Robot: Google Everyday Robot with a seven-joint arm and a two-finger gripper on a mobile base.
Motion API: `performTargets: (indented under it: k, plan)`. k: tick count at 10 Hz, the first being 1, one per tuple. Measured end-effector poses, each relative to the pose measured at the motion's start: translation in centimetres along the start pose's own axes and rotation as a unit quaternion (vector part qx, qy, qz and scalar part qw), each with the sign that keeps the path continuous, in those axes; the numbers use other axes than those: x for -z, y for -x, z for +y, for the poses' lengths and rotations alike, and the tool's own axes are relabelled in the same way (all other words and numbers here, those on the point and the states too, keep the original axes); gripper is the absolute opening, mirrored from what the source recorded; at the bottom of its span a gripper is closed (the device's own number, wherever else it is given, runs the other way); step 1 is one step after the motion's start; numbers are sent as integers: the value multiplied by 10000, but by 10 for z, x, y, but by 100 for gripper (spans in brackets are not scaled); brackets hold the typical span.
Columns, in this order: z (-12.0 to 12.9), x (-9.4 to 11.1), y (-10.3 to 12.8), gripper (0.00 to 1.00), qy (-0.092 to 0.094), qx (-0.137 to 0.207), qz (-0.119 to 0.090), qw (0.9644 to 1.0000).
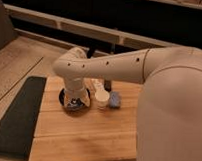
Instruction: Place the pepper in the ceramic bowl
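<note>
The gripper (78, 98) hangs low over the ceramic bowl (62, 98) near the tabletop's (82, 137) far edge. Its fingers are spread apart, so the pepper (72, 102), glimpsed beneath them, probably lies in the bowl rather than being gripped.

Quick count: one black bowl (63, 99), sitting on the one wooden tabletop (82, 139). One white cup (101, 99) just right of the bowl, and one small blue thing (114, 99) past that. One dark mat (18, 117) left of the bowl. One robot arm (105, 67), with one gripper (77, 100) down over the bowl.
</note>
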Motion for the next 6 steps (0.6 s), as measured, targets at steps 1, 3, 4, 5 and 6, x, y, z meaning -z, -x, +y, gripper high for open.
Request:
performTargets:
  k: [1, 3, 4, 5, 6]
  plan:
    - [-1, 7, 12, 65, -48, 68, -239, 9997]
    - [3, 41, 53, 65, -175, 611, -1113, 9917]
    - [13, 65, 73, 65, -231, 995, -1620, 9815]
    - [17, 81, 84, 65, -272, 1172, -1923, 9739]
    - [17, 103, 99, 65, -357, 1360, -2308, 9628]
